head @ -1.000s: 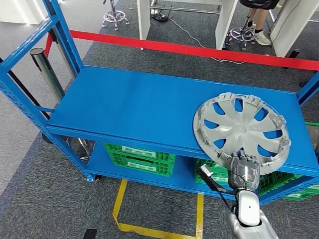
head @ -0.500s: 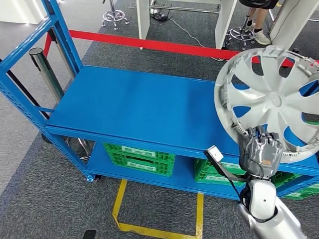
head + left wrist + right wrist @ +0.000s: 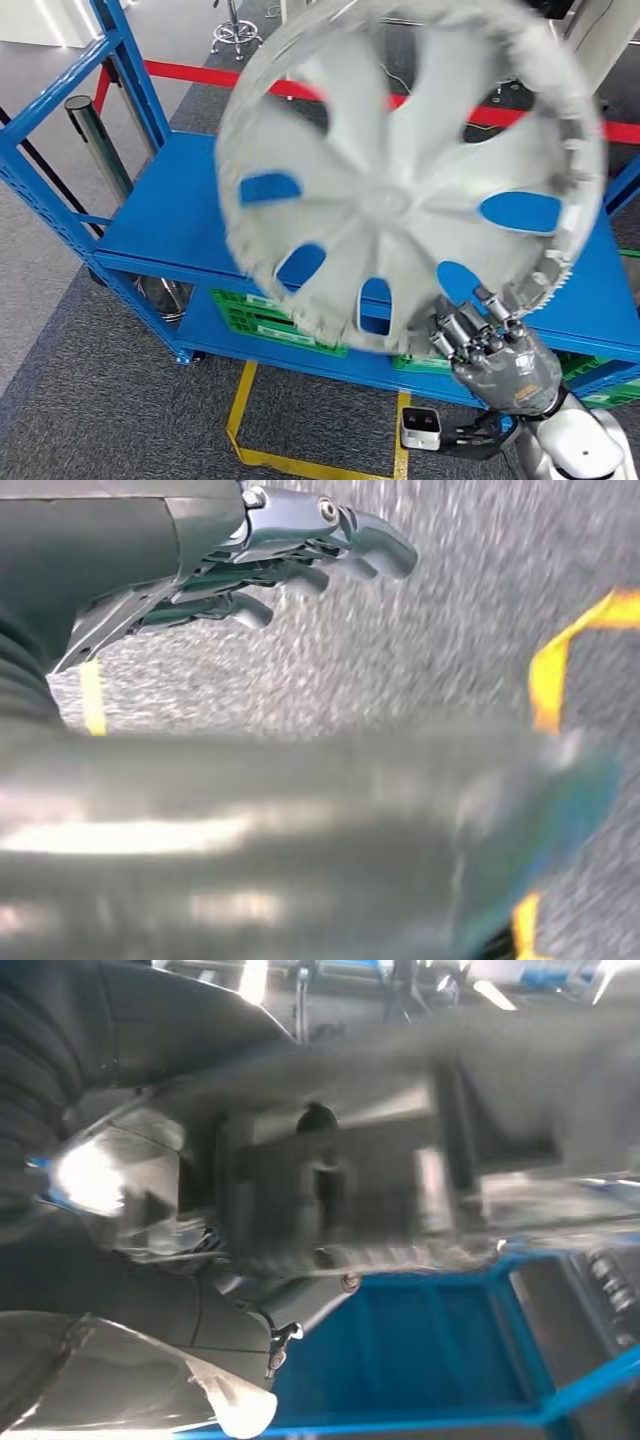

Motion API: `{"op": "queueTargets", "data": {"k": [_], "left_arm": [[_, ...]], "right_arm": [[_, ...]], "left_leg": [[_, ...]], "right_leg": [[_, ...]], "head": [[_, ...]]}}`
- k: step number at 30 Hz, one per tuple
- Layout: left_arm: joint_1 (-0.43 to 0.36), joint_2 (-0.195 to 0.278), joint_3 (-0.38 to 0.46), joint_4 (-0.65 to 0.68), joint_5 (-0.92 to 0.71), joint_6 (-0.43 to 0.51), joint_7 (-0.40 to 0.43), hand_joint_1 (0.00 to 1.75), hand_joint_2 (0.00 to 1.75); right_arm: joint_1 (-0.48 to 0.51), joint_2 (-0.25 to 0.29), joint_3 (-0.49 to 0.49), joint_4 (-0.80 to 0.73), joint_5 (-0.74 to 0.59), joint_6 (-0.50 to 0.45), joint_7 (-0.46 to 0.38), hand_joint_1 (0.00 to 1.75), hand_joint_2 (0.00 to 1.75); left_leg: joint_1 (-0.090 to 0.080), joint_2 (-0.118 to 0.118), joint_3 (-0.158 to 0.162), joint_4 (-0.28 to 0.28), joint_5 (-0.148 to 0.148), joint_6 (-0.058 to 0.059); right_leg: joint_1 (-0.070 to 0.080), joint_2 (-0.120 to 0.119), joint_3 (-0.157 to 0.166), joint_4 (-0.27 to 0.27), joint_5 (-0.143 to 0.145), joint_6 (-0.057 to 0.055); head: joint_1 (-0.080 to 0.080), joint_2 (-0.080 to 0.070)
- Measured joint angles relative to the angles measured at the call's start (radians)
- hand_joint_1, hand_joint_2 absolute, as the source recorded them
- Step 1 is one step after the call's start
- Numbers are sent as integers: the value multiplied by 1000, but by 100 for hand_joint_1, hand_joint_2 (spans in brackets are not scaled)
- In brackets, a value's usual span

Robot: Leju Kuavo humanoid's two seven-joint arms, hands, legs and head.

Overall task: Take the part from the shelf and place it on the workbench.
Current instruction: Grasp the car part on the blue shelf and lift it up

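The right robot hand [image 3: 504, 362] grips the part, a silver-grey wheel cover [image 3: 400, 180], by its lower rim, fingers [image 3: 472, 325] curled over the toothed edge. The cover is clear of the blue shelf [image 3: 173, 215], tipped up with its face toward the head camera, close enough to look large and blurred; blue shows through its spoke openings. A grip on the rim is probably the only practical one, since the disc is too wide to close around, and it likely stands on edge because it pivots about that one held point. In the right wrist view the picture is smeared, with a dark ribbed form across the frame and the blue shelf frame beyond it, so the contact cannot be judged closely from there. The left robot hand [image 3: 249, 565] holds nothing, its fingers apart and lightly bent, above grey carpet and yellow floor tape [image 3: 562, 655]; a blurred pale band crosses that view and I cannot tell what it is. On the lower tier of the shelf sit green plastic crates [image 3: 249, 310], their contents hidden by the tier above and the cover. A red barrier band [image 3: 185, 72] runs behind the shelf. By my reading, the lift is done and the carry to the bench remains.
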Motion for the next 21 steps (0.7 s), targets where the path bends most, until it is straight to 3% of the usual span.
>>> {"op": "queueTargets", "data": {"k": [1, 4, 6, 21], "left_arm": [[3, 0, 4, 0, -16, 7, 4, 0, 175], [3, -2, 8, 0, -53, 27, 20, 0, 175], [0, -3, 12, 0, -66, 27, 32, 0, 175], [-7, -11, 38, 0, -104, 27, 89, 0, 175]], "right_arm": [[25, 20, -8, -5, 4, 0, 29, 175, 175], [59, 66, -29, -5, 5, 0, 232, 175, 175], [69, 88, -51, -2, 0, 0, 299, 175, 175], [120, 126, -63, 24, 1, 5, 336, 175, 175]], "left_leg": [[0, 0, 1, 0, -1, -1], [0, 0, 0, 0, 0, -1], [-1, 1, 0, 0, -1, 0], [-3, 5, 1, 0, -2, 2]], "right_leg": [[0, 0, 4, 0, -1, 0], [0, 0, 4, -1, 0, 0], [-1, 2, 5, -2, 1, 1], [-3, 6, 4, -2, 2, 3]], "head": [[-1, 0], [0, 0], [0, 0], [0, 0]]}}
